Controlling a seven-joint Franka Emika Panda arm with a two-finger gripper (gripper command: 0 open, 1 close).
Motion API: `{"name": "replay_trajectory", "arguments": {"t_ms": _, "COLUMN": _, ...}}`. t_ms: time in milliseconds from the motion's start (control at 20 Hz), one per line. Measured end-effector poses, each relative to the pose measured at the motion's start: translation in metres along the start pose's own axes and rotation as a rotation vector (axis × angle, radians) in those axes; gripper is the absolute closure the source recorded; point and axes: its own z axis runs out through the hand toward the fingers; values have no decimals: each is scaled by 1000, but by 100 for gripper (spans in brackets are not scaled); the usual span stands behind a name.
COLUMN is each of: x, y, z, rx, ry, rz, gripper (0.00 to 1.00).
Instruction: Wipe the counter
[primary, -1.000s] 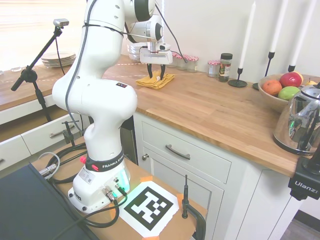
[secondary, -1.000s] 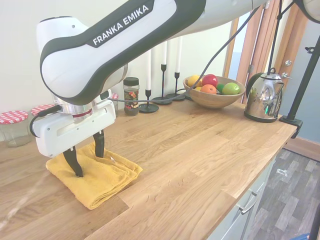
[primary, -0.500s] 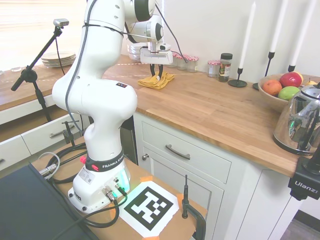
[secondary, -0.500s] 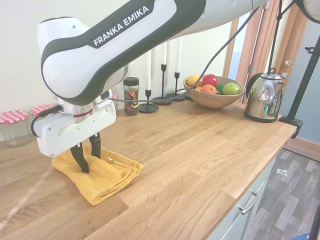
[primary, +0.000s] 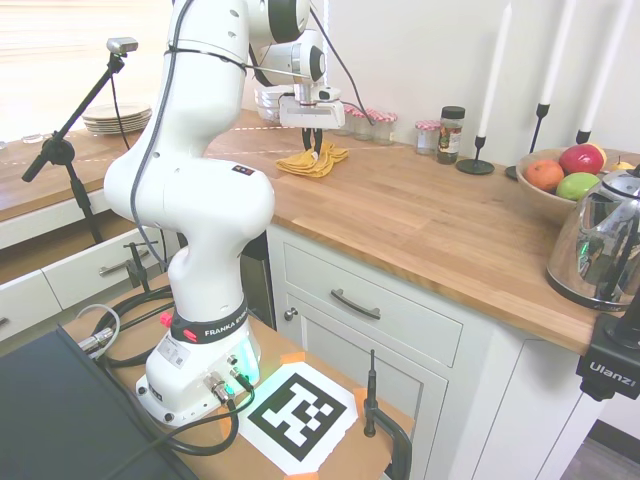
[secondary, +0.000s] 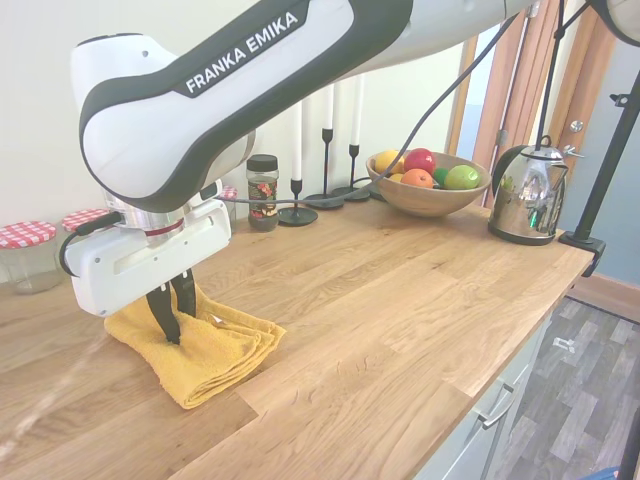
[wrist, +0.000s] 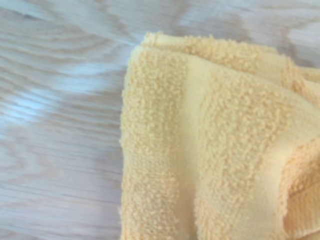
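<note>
A folded yellow towel lies on the warm-brown wooden counter, near the wall side. My gripper stands straight down over the towel, its fingers pinched together on a bunched fold of the cloth. In the first exterior view the same gripper is shut on the towel at the counter's far end. The wrist view is filled by the yellow towel against the wood grain.
Red-lidded jars, a spice jar and black candlesticks line the wall. A fruit bowl and a steel kettle stand further along. Plates are stacked on the far counter.
The fingers have closed from wide apart to pinched on the towel, gathering its cloth into a ridge. The towel bunched slightly and the arm has hardly shifted.
</note>
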Motion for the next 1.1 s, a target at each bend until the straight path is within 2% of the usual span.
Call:
{"name": "replay_trajectory", "arguments": {"t_ms": 200, "x": 8, "y": 8, "z": 0, "rx": 1, "ry": 5, "rz": 18, "gripper": 100}}
{"name": "replay_trajectory", "arguments": {"t_ms": 350, "x": 25, "y": 29, "z": 2, "rx": 5, "ry": 11, "rz": 51, "gripper": 100}}
{"name": "replay_trajectory", "arguments": {"t_ms": 700, "x": 66, "y": 108, "z": 10, "rx": 14, "ry": 15, "rz": 102, "gripper": 100}}
{"name": "replay_trajectory", "arguments": {"t_ms": 1100, "x": 119, "y": 218, "z": 20, "rx": 14, "ry": 10, "rz": 144, "gripper": 100}}
